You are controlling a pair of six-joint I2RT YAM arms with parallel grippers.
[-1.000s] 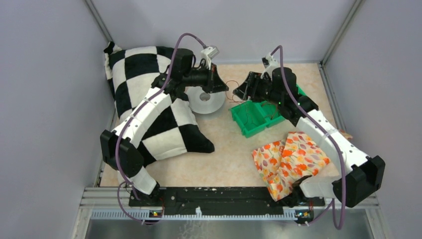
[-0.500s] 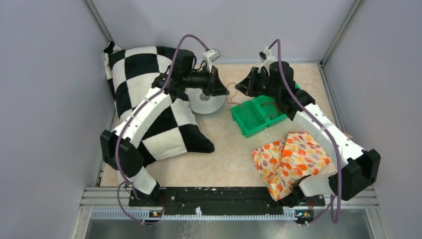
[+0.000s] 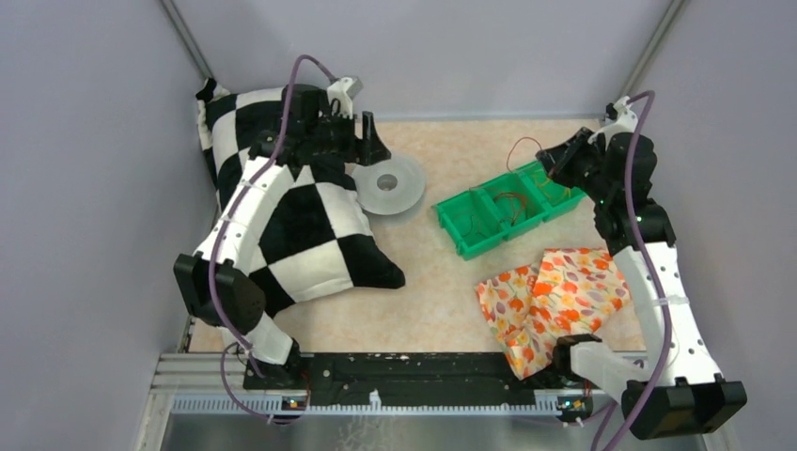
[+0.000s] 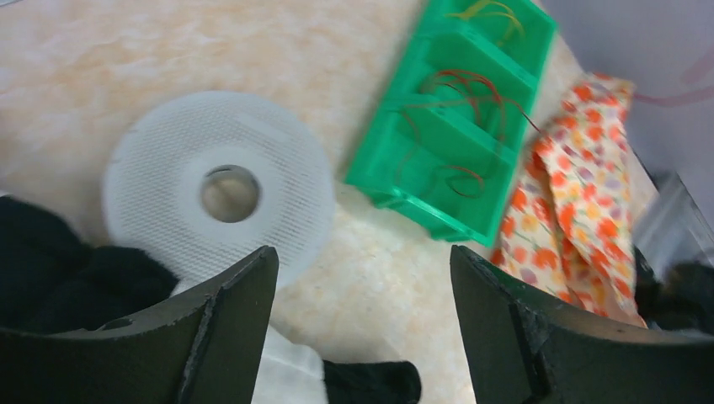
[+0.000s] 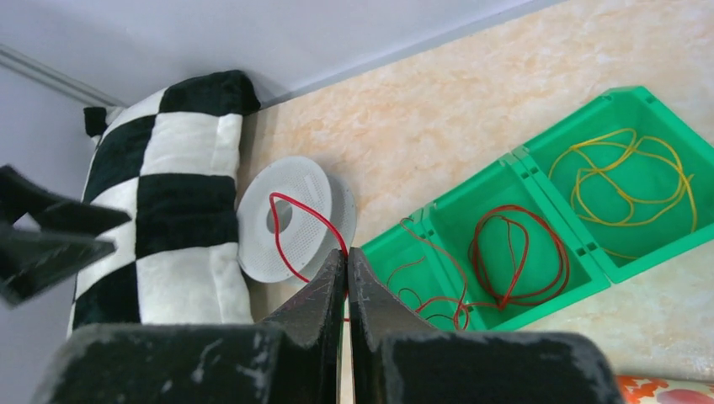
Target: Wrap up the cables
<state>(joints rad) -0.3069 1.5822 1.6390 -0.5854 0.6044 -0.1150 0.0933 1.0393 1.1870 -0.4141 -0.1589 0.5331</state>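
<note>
**Cables** (image 5: pixel 515 252): hair-thin wires. We count red loops in the left and middle compartments of the green tray (image 5: pixel 547 305), and yellow loops (image 5: pixel 627 181) in its right compartment, at the right of the right wrist view.

**Red cable** (image 5: pixel 273 199): one strand arcs up at centre-left of that view, in front of the white disc (image 5: pixel 253 244). It is pinched at the tips of the right pincer (image 5: pixel 345 255), whose jaws are pressed together on it. From above, that pincer (image 3: pixel 550 158) sits upper right, over the tray's far end.

**Left pincer** (image 4: pixel 360 257): jaws spread wide, nothing between them. From above we place it upper left (image 3: pixel 371 132), just beside the disc, by the checked cushion (image 3: pixel 291 225).

**Floral cloth** (image 3: pixel 545 301): folded, lower right on the tabletop (image 3: pixel 442 291), near the tray.
</note>
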